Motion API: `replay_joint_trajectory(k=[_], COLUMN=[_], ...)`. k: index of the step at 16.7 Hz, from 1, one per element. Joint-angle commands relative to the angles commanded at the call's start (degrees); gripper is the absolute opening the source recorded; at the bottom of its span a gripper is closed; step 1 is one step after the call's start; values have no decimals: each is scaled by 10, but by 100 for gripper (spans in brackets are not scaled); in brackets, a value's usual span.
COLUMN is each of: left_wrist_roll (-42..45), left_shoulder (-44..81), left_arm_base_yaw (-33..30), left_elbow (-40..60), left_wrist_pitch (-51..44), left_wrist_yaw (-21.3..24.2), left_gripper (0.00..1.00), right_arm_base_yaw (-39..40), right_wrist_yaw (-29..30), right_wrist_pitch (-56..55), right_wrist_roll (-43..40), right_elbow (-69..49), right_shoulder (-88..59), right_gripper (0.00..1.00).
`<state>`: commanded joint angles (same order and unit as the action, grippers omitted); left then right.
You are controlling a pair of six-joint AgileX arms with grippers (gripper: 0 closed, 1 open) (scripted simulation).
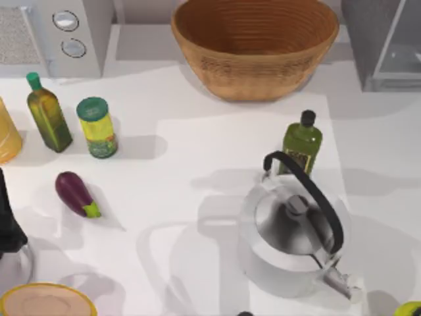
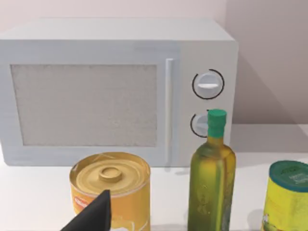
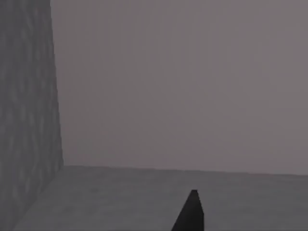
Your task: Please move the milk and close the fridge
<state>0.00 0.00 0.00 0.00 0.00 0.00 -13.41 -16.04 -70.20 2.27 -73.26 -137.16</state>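
I have the white table (image 1: 197,164) crowded with things. The fridge (image 1: 385,43) stands at its far right corner, a plain grey box with a lighter panel; I cannot make out the milk in any view, and my right wrist view looks at bare grey walls and floor with one dark fingertip (image 3: 191,211) at the edge. I cannot tell how my right gripper's fingers stand.

At the far left sits one pale microwave (image 2: 115,91) with two round knobs and a speckled door panel. One woven wicker basket (image 1: 255,46), a wide ribbed bowl, stands at the far middle. One shiny steel kettle (image 1: 293,230) with a black arched handle sits near-right, and just behind it a squat olive-oil bottle with a black cap (image 1: 301,141).

On the left I count one tall green-capped oil bottle (image 1: 47,115), one green-lidded yellow jar (image 1: 97,128) beside it, one yellow tin (image 2: 111,190) and one glossy purple eggplant (image 1: 75,194).

My left gripper (image 2: 94,216) is at the near left, just in front of the tin; I cannot tell its finger state.
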Motion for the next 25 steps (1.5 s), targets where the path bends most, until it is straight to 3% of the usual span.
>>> replay_joint_trajectory(k=[10, 21, 25], left_wrist_roll=[0, 0, 0], left_shoulder=[0, 0, 0], left_arm_base_yaw=[0, 0, 0], left_elbow=[0, 0, 0], left_wrist_pitch=[0, 0, 0], left_wrist_yaw=[0, 0, 0], left_gripper=[100, 100, 100], right_arm_base_yaw=[0, 2, 11], right_wrist_yaw=[0, 1, 10], right_wrist_pitch=[0, 2, 36], right_wrist_roll=[0, 0, -4], right_elbow=[0, 2, 38], right_shoulder=[0, 6, 87], right_gripper=[98, 100, 100])
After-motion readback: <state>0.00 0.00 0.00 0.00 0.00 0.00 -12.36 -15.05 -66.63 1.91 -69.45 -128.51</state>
